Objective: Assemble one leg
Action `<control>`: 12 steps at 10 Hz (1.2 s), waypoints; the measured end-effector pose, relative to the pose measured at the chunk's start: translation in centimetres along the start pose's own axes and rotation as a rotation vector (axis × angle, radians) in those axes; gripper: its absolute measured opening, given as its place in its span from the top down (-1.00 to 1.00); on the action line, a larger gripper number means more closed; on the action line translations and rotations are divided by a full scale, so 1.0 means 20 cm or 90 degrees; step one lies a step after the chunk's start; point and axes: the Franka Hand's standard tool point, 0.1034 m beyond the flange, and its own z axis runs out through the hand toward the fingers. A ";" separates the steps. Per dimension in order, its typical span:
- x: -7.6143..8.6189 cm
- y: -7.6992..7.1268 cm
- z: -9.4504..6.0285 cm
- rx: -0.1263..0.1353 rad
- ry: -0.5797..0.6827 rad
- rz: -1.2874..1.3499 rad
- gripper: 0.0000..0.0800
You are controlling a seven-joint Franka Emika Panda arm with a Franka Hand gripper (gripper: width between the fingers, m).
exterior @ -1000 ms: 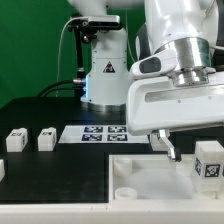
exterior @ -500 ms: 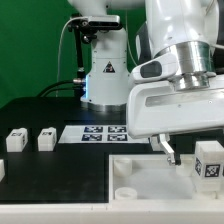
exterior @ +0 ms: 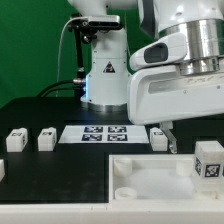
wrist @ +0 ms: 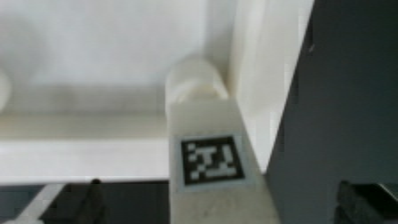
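Observation:
A white leg (exterior: 207,161) with a square marker stands upright at the near right corner of the large white tray (exterior: 150,180). In the wrist view the same leg (wrist: 214,160) stands by the tray's corner wall (wrist: 267,70). My gripper (wrist: 222,205) is open above it, with its dark fingers (wrist: 80,203) apart on either side and clear of the leg. One finger (exterior: 168,142) shows in the exterior view, to the left of the leg. Two more legs (exterior: 15,140) (exterior: 46,138) lie on the table at the exterior view's left. Another leg (exterior: 157,136) lies by the marker board.
The marker board (exterior: 100,133) lies flat behind the tray. A further white block (exterior: 2,170) is cut off at the exterior view's left edge. The arm's white base (exterior: 105,70) stands at the back. The black table (exterior: 60,175) shows left of the tray.
My gripper has risen straight up from the tray. The leg has stayed standing in the corner. The leg by the marker board has come into view.

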 end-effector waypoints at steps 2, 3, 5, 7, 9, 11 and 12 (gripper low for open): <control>0.08 0.01 0.01 0.009 -0.087 0.004 -0.62; 0.10 0.03 0.02 0.007 -0.072 0.002 -0.62; 0.08 0.06 0.08 0.004 -0.084 0.025 -0.62; 0.07 0.06 0.09 0.003 -0.085 0.039 -0.62; 0.07 0.06 0.09 0.002 -0.086 0.056 0.07; 0.07 0.05 0.09 -0.005 -0.086 0.182 0.27; 0.07 0.04 0.09 -0.011 -0.086 0.286 0.27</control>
